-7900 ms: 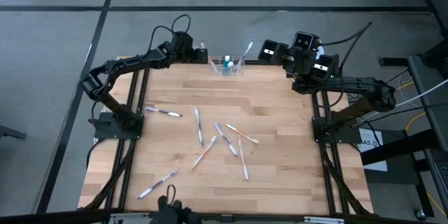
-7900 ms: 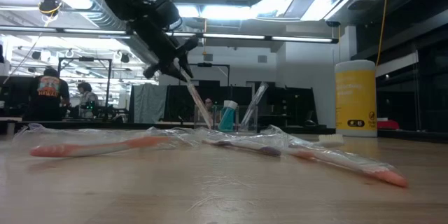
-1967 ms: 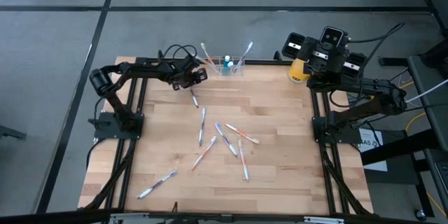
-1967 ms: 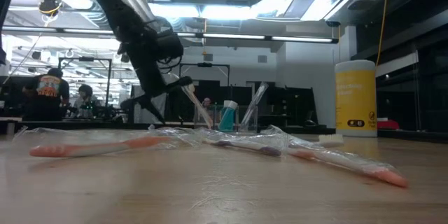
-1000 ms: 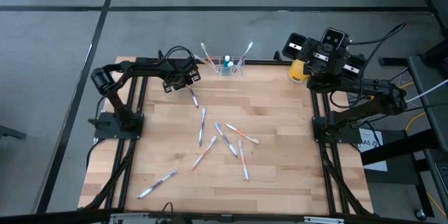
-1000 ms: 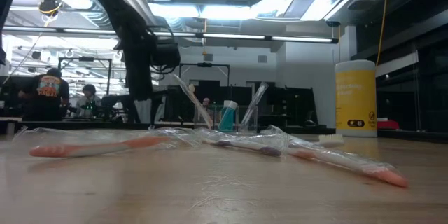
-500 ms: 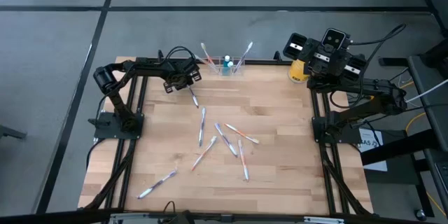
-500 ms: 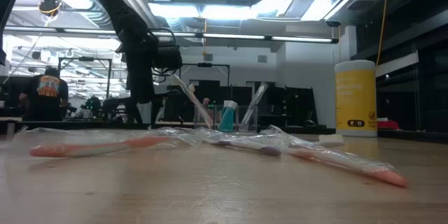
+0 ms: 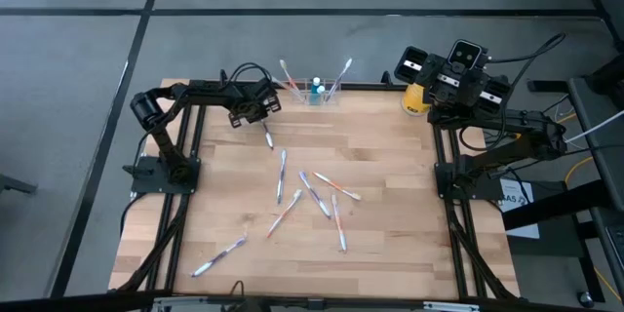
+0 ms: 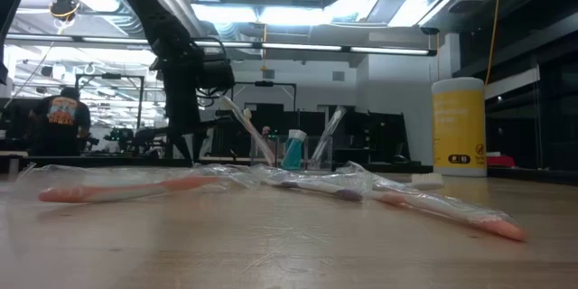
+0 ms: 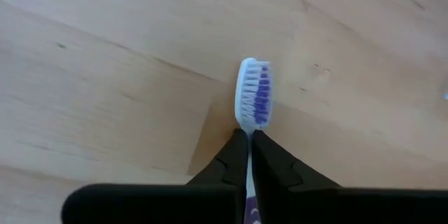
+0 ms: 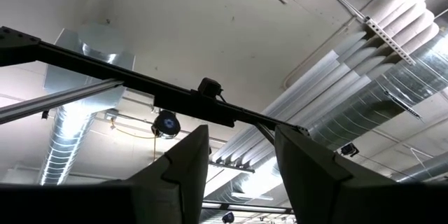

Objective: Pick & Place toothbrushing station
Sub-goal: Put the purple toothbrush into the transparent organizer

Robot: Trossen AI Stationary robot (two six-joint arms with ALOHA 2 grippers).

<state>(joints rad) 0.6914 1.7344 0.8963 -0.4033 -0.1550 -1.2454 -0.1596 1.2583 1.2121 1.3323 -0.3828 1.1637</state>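
Observation:
The see-through holder [image 9: 317,93] stands at the table's far edge, with toothbrushes and a blue tube leaning in it; it also shows in the low view [image 10: 298,155]. My left gripper [image 9: 258,117] is just left of and nearer than the holder, low over the table, shut on a white and purple toothbrush [image 11: 253,91]. My right gripper [image 9: 450,76] is at the far right corner, points up at the ceiling, and is open and empty [image 12: 241,140]. My left gripper pinches the toothbrush's neck [image 11: 249,129], just behind the bristle head, between its two fingertips. The fingers come from above, pointing down. The head sticks out past the fingertips, bristles sideways, and the handle [image 9: 270,138] runs toward the table's near edge. Whether the brush rests on the table, I cannot tell.
Several loose wrapped toothbrushes lie across the table's middle [image 9: 312,193] and one lies near the front left [image 9: 219,256]. A yellow cylinder with a white top [image 9: 416,97] stands at the far right beside my right arm. People show in the room behind the table [image 10: 59,113].

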